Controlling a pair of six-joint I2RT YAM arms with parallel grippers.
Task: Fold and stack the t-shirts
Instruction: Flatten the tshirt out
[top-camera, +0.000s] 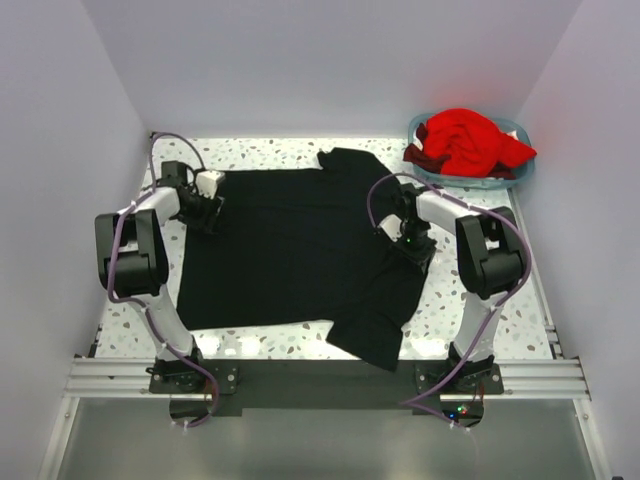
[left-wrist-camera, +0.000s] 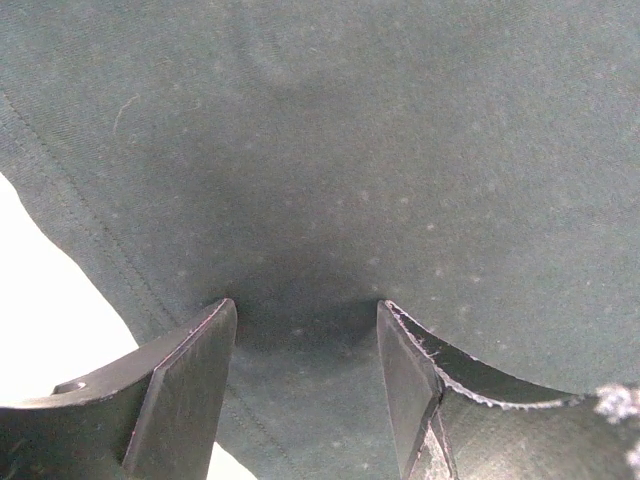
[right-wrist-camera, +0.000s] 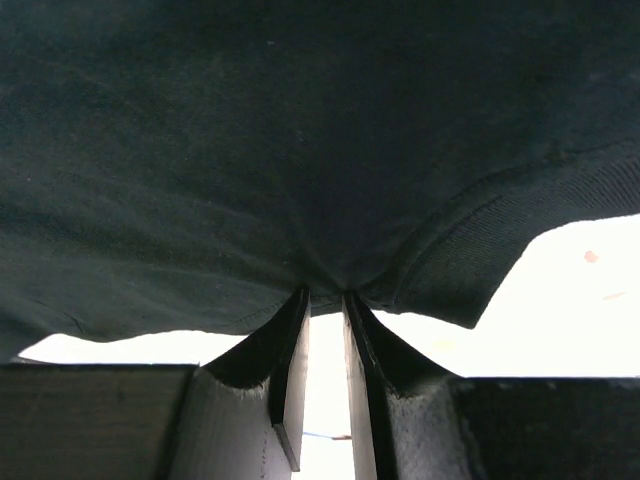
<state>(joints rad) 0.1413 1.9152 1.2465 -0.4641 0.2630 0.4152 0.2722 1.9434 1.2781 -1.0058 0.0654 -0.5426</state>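
The black t-shirt (top-camera: 290, 250) lies spread flat on the table, its near sleeve reaching out toward the front edge. My left gripper (top-camera: 210, 210) is at the shirt's far left corner. In the left wrist view it (left-wrist-camera: 305, 305) is open, its jaws wide apart on the black cloth (left-wrist-camera: 380, 150) near a stitched hem. My right gripper (top-camera: 402, 232) is at the shirt's right edge. In the right wrist view it (right-wrist-camera: 325, 293) is shut on a pinch of the black cloth (right-wrist-camera: 300, 130) beside a ribbed hem. The red t-shirt (top-camera: 465, 140) lies bunched in the basket.
The light blue basket (top-camera: 478, 182) stands at the far right corner of the speckled table (top-camera: 450, 310). White walls close in the left, back and right. A metal rail (top-camera: 320, 375) runs along the near edge by the arm bases.
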